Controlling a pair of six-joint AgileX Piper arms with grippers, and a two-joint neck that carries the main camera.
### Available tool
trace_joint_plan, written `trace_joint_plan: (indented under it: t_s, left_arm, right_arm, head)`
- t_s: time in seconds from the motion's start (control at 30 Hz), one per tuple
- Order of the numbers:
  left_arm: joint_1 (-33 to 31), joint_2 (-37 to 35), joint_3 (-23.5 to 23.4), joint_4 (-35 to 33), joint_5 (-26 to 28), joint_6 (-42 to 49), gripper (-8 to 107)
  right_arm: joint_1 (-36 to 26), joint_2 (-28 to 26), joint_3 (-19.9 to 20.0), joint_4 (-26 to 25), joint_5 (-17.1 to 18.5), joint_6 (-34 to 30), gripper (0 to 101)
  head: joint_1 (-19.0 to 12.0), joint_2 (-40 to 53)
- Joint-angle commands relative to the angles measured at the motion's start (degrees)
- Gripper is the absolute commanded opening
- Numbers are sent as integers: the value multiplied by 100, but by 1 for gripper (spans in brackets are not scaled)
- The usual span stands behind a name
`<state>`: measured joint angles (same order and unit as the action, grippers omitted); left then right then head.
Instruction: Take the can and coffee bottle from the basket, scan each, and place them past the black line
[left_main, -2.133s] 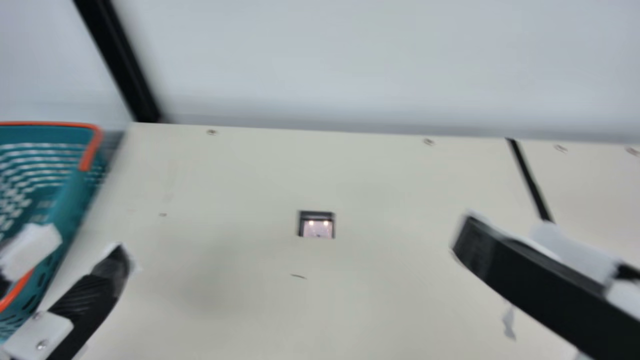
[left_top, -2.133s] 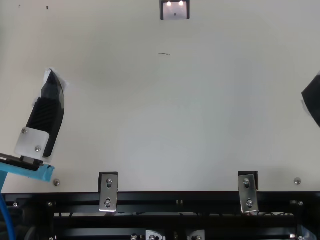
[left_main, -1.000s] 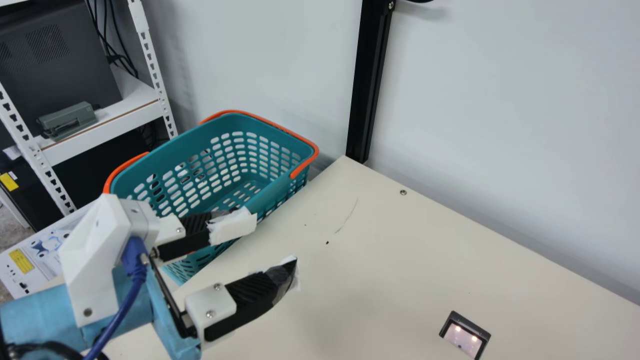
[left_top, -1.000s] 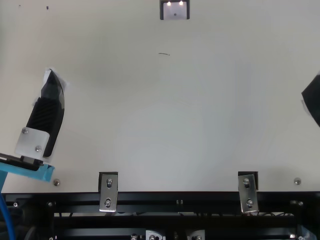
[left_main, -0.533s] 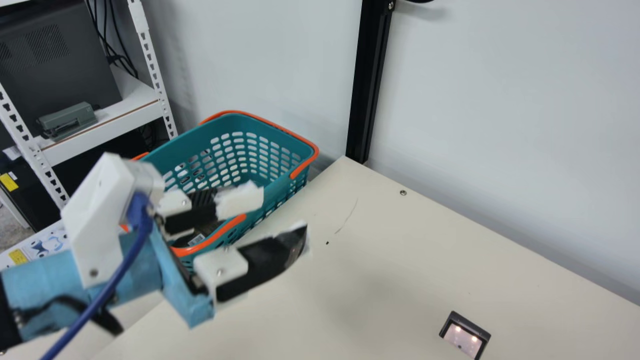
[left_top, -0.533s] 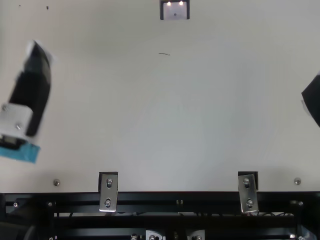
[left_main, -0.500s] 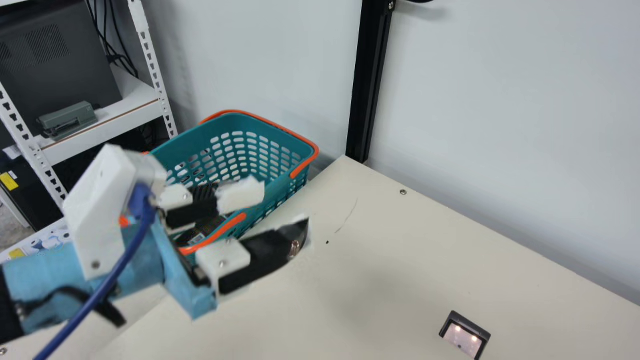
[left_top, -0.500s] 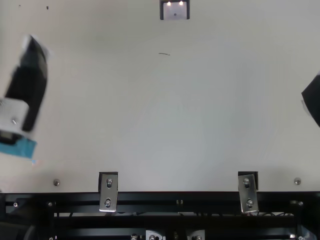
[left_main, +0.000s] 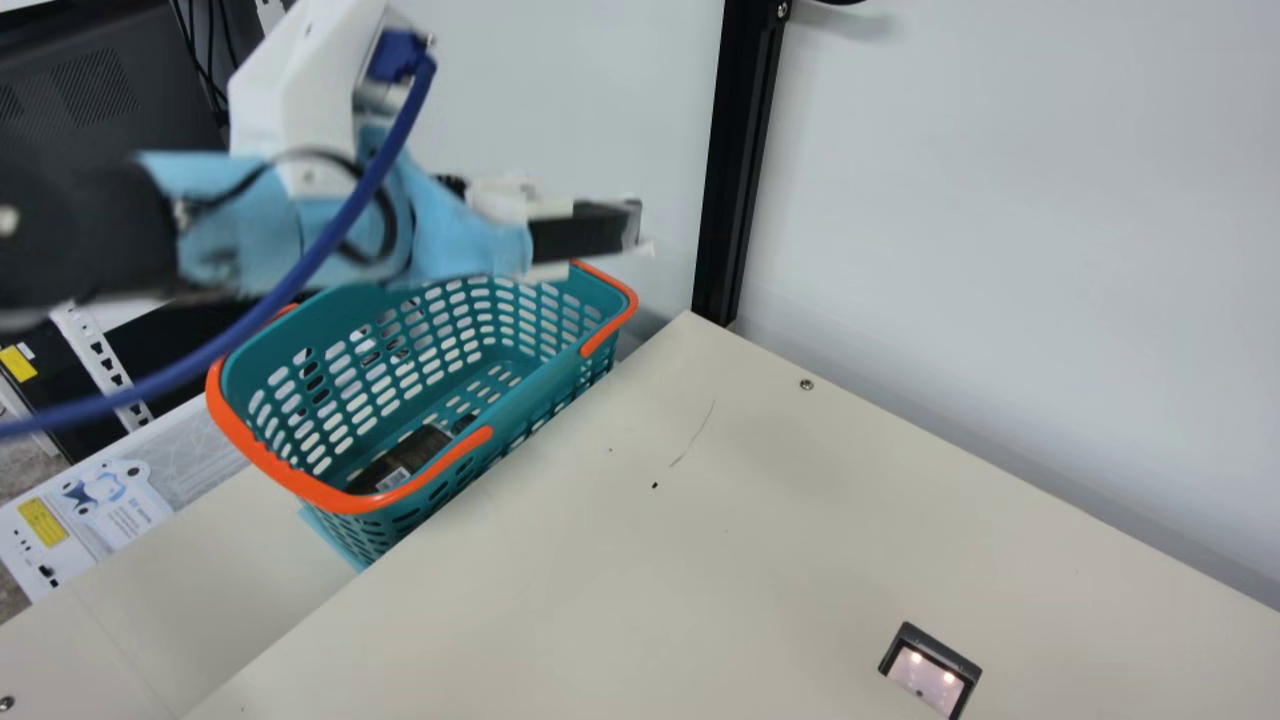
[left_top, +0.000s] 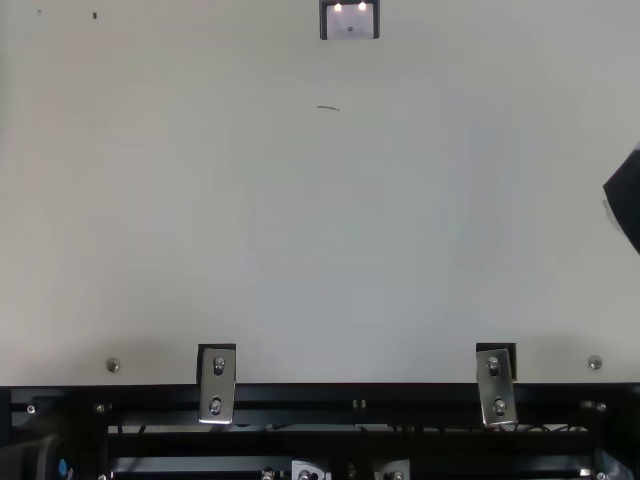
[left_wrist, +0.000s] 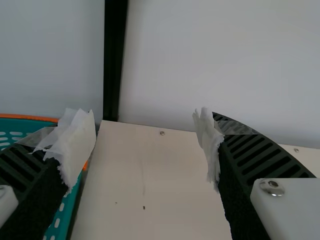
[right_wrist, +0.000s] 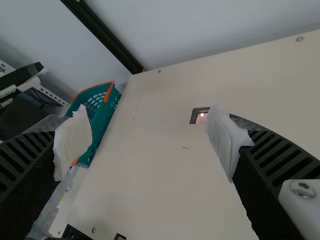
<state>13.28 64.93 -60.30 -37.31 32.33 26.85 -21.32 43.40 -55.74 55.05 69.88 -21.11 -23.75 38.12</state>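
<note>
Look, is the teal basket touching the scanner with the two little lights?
Apart. The main view shows it plainly: a wide stretch of cream table lies between the teal basket and the scanner.

At the left of the main view, the basket and its handle look like smooth plastic. The table is smooth and rather matt. Low in the top view, the brackets seem shiny metal. Wrapping on the ribbed, matt fingers looks like rough, torn paper.
</note>
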Motion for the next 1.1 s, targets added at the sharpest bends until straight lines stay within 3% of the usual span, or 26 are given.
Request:
trace_joint_plan:
  t_s: [0.0, 0.2, 0.53, 0.77, 1.07]
  left_arm:
    - [963, 1090, -1128, -394, 883, 795, 90]
    - [1692, 2440, -2246, -55, 1798, 1326, 90]
    - [1655, 3807, -3449, 1088, 2446, 1372, 90]
    - [1653, 4432, -3639, 1658, 2472, 1336, 90]
    - [1744, 5022, -3347, 2062, 2246, 1296, 90]
  right_arm:
    - [0, 0, 0, 0, 0, 0, 101]
    - [0, 0, 0, 0, 0, 0, 101]
    - [0, 0, 0, 0, 0, 0, 101]
    - [0, 0, 0, 0, 0, 0, 101]
    - [0, 0, 0, 0, 0, 0, 101]
  head:
    - [-104, 90]
    - [-104, 90]
    - [-104, 90]
    - [-104, 90]
    - [-104, 90]
